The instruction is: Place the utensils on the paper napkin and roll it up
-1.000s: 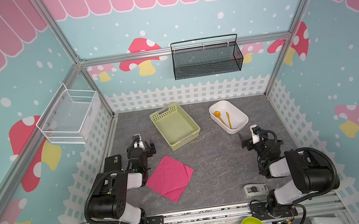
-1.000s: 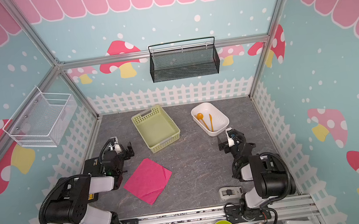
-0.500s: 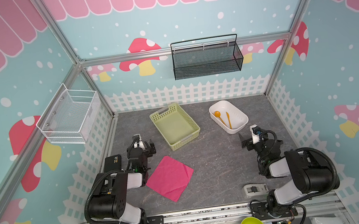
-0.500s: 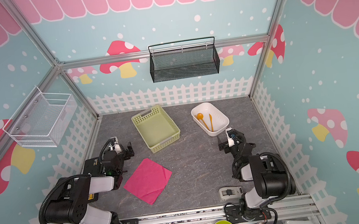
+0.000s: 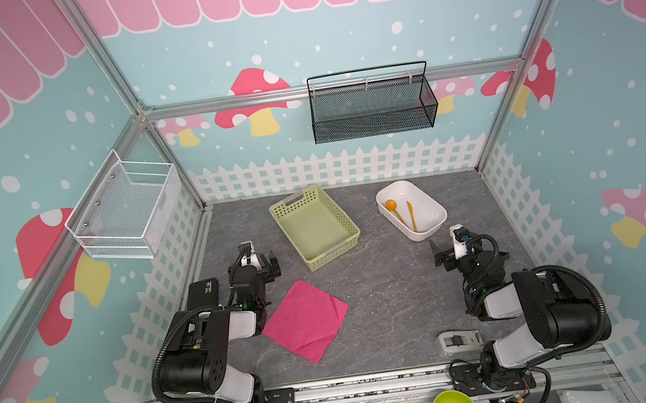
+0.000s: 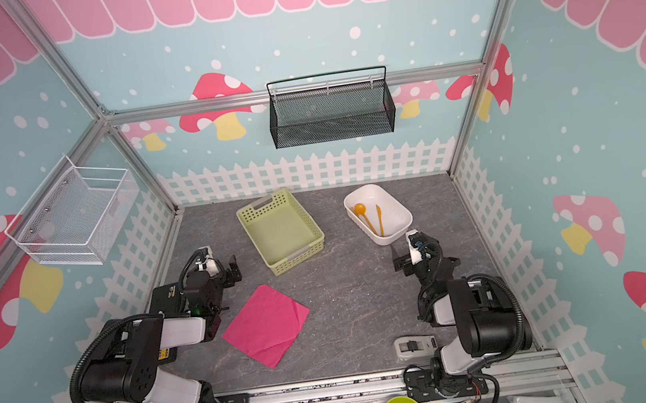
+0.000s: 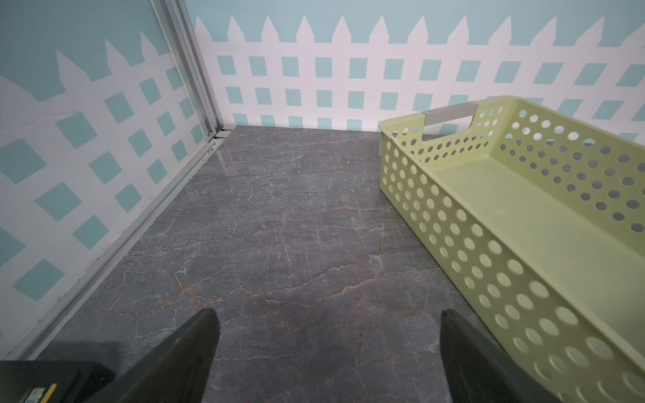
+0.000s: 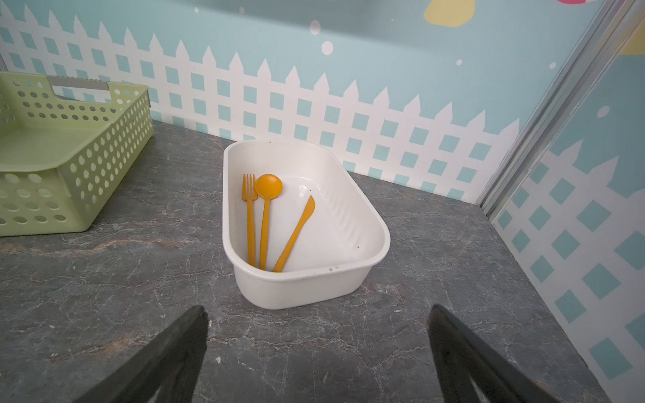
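Grey marbled table (image 5: 386, 287) within mushroom-papered walls. Magenta paper napkin (image 5: 306, 321) flat at the front, just beside the left arm. Orange fork (image 8: 249, 216), spoon (image 8: 267, 209) and knife (image 8: 295, 233) lying in white tub (image 8: 300, 289), back right. Left hand (image 7: 328, 314) wide and empty beside green basket (image 7: 453, 223). Right hand (image 8: 317, 310) wide and empty, facing the tub.

dark grey marble-look tabletop (image 5: 386, 287), pale green perforated basket (image 5: 293, 243) near the back, white plastic tub (image 5: 426, 204) right of it, magenta paper napkin (image 5: 306, 321) flat in front of it, small grey-white device (image 5: 458, 341) well off to its front-right
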You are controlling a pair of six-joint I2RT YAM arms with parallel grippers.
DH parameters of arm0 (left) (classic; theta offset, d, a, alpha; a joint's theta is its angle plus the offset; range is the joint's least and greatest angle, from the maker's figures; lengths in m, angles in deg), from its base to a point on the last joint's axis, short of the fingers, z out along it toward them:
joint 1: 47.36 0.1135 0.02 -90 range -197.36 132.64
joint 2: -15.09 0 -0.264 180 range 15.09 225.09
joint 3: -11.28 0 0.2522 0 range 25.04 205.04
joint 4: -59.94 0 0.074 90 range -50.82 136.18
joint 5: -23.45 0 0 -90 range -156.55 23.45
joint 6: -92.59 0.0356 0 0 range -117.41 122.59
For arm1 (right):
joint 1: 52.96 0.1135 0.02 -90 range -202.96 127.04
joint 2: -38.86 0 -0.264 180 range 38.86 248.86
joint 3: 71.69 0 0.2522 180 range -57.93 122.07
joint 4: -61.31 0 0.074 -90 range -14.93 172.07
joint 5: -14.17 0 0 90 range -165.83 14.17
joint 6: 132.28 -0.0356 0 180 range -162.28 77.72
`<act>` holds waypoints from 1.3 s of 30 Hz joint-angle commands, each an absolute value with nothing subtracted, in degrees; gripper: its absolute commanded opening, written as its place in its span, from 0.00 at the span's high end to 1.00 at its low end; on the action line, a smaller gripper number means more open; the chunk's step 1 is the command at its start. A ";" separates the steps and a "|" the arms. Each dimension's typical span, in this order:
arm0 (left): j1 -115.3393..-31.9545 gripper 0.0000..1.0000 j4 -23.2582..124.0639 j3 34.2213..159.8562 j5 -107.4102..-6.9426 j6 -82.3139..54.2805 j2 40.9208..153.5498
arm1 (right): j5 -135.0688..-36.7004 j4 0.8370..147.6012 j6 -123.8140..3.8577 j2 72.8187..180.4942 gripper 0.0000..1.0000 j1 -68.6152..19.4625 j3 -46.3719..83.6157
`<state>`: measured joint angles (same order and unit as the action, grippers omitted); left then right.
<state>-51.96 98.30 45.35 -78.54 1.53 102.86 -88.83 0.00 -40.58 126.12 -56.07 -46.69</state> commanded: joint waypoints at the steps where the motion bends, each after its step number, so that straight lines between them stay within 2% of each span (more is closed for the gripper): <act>1: -50.59 0.00 97.14 47.27 -76.94 1.53 103.24 | -89.19 -2.76 -39.76 126.29 0.01 -56.39 -47.43; 10: -49.57 0.00 96.15 47.78 -75.75 0.83 103.13 | -88.90 -3.07 -39.69 126.14 0.00 -56.38 -47.65; 16: -50.89 0.00 91.70 48.05 -78.15 1.39 98.34 | -88.52 2.05 -39.88 120.81 0.01 -56.13 -47.34; 23: -54.81 0.02 69.55 55.86 -83.90 0.52 88.67 | -86.39 25.92 -42.38 111.79 0.07 -54.41 -39.78; 30: -56.60 0.07 45.50 65.92 -78.35 -10.40 82.61 | -88.80 46.32 -50.72 104.83 0.14 -49.78 -32.14; 33: -58.92 0.13 37.63 69.04 -77.56 -11.74 80.64 | -89.64 53.61 -54.05 104.50 0.19 -46.23 -28.46; 39: -62.36 0.18 24.95 76.20 -78.76 -19.05 83.31 | -88.12 66.14 -60.75 107.18 0.24 -42.32 -21.40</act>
<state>-61.71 35.64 73.07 -79.08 -13.68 81.77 -88.52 55.96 -55.82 105.84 -42.59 -24.11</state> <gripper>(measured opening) 0.829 0.766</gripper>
